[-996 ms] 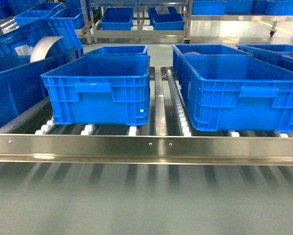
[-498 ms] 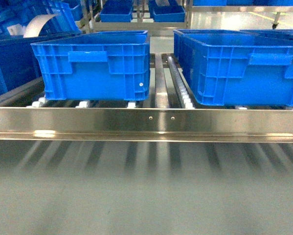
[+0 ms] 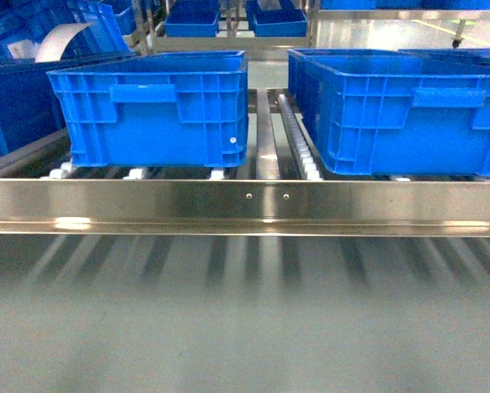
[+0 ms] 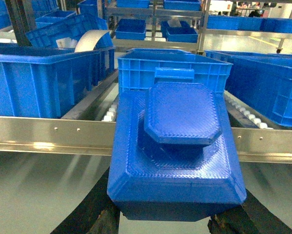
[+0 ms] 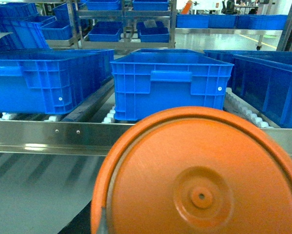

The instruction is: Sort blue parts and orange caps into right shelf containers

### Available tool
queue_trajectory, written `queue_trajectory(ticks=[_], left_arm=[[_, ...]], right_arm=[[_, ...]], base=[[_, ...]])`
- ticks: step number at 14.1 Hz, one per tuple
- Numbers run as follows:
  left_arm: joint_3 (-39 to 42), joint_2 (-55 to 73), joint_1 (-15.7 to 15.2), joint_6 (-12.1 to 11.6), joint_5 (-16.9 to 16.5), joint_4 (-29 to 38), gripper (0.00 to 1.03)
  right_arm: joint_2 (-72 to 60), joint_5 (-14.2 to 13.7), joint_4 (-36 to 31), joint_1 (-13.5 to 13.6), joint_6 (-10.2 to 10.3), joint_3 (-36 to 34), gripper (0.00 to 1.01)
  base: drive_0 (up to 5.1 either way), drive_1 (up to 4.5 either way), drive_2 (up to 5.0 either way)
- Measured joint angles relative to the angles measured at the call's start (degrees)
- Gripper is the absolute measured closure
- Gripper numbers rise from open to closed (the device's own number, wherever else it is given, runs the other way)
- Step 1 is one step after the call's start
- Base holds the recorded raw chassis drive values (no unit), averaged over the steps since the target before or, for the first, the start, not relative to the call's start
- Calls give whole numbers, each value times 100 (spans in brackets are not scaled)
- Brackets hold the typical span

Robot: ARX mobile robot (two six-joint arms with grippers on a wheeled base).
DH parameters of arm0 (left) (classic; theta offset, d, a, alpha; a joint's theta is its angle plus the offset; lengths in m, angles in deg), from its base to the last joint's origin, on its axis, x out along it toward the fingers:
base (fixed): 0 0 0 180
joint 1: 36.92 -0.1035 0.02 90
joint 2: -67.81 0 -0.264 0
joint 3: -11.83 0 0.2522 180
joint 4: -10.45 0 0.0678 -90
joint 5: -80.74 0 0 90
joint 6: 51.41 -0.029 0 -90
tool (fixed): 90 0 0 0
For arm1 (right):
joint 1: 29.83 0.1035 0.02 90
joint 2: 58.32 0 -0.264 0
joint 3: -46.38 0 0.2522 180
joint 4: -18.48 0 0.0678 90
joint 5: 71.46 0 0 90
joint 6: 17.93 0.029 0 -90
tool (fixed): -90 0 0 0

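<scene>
In the left wrist view a blue part (image 4: 177,146), a stepped block with bevelled edges, sits between the dark fingers (image 4: 109,222) of my left gripper (image 4: 167,222), which is shut on it. An orange cap (image 5: 199,180) fills the lower half of the right wrist view, flat face to the camera. My right gripper holds it, and the cap hides its fingers. Both face blue crates on the roller shelf: one (image 4: 175,68) ahead of the left gripper, one (image 5: 170,83) ahead of the right. The head view shows two front crates (image 3: 150,110) (image 3: 400,115) and no gripper.
A steel front rail (image 3: 245,205) runs across the shelf below the crates, with white rollers (image 3: 306,155) between them. More blue crates stand to the left (image 4: 38,78) and right (image 5: 267,83), and on racks behind (image 3: 195,20). Grey floor lies below the rail.
The head view has closed in on the shelf. The crates and rail appear larger and higher in the frame than one second ago.
</scene>
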Motion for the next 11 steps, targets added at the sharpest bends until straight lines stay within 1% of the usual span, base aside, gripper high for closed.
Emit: queue_trajectory(ticks=[10,11], left_arm=[[0,0,0,0,-4,2,63],[0,0,0,0,-2,-2,63]], right_arm=[[0,0,4,0,0,0,57],[0,0,2,0,0,0,57]], base=[[0,0,0],[-9,404,-421]])
